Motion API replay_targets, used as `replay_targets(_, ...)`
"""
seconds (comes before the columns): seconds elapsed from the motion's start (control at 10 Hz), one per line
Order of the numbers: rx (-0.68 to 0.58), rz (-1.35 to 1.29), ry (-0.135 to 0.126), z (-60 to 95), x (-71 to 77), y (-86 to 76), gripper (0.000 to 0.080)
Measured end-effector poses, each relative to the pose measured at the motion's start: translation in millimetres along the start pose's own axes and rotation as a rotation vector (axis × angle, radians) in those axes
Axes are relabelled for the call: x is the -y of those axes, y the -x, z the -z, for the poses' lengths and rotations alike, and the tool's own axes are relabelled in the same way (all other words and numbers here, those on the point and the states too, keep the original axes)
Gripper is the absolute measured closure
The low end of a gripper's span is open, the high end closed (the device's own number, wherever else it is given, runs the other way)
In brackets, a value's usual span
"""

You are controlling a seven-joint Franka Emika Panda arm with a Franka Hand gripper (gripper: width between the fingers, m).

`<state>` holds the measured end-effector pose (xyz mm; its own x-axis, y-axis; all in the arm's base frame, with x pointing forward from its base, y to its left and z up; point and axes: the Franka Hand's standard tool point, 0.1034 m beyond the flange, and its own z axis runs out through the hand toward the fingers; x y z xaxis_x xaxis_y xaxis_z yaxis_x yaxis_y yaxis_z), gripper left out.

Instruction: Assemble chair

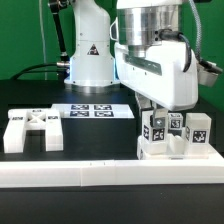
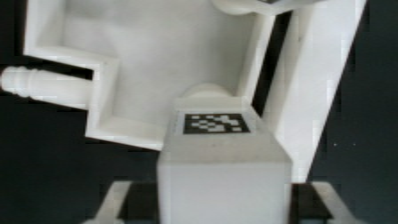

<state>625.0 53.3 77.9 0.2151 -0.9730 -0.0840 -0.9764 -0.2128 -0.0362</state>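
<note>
Gripper (image 1: pixel 158 113) straddles a tagged white leg (image 2: pixel 221 165); my jaws pinch it. The leg stands against a bigger panel (image 2: pixel 134 70) with a side peg, in the cluster of chair parts (image 1: pixel 173 137) at the exterior view's right, just behind the border frame (image 1: pixel 60 178). The backrest piece (image 1: pixel 30 130) lies loose, well apart. My read: partly joined, most assembly left.

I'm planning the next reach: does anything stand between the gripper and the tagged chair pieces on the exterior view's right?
Nothing visible does. The gripper is down right at the tagged pieces, and in the wrist view a tagged block sits directly before it. It clamps the block.
</note>
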Motion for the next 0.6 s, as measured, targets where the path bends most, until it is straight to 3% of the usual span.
replay_targets(0.1, -0.001, 0.048, 0.001, -0.1, 0.0, 0.2, 0.0508)
replay_targets(0.3, 0.000, 0.148, 0.001, -0.4, 0.1, 2.1, 0.0225)
replay_targets(0.6, -0.004, 0.496, -0.006, -1.2, 0.6, 3.8, 0.0154)
